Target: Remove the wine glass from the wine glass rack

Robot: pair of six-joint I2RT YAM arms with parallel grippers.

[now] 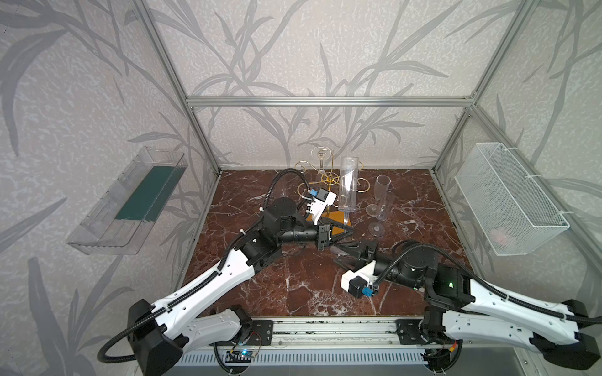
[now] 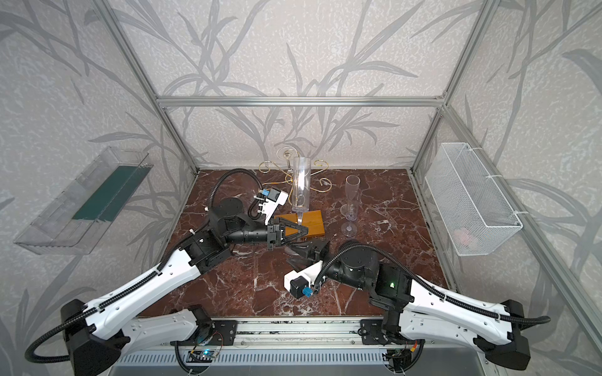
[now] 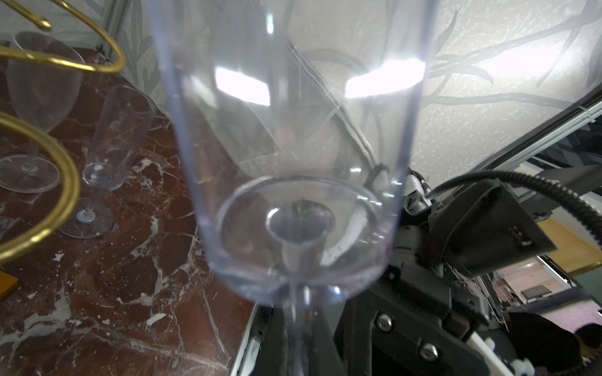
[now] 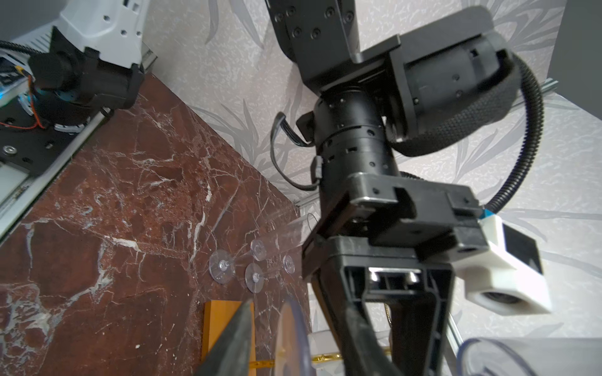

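Observation:
A tall clear wine glass (image 1: 348, 182) (image 2: 301, 182) is held bowl-up in the air in front of the wine glass rack (image 1: 329, 177) (image 2: 293, 172), whose gold wire arms rise from an orange wooden base (image 2: 314, 224). My left gripper (image 1: 349, 231) (image 2: 304, 231) is shut on its stem. In the left wrist view the bowl (image 3: 293, 146) fills the frame above my left gripper (image 3: 299, 345). My right gripper (image 1: 338, 252) (image 4: 293, 351) is open, and the glass's round foot (image 4: 291, 335) sits loosely between its fingers (image 4: 234, 341). Another glass (image 1: 321, 158) hangs on the rack's far side.
Clear flutes (image 1: 381, 195) (image 2: 351, 198) stand on the marble table right of the rack, their feet (image 4: 221, 265) visible in the right wrist view. A white wire basket (image 1: 508, 195) hangs on the right wall and a clear tray (image 1: 130, 201) on the left.

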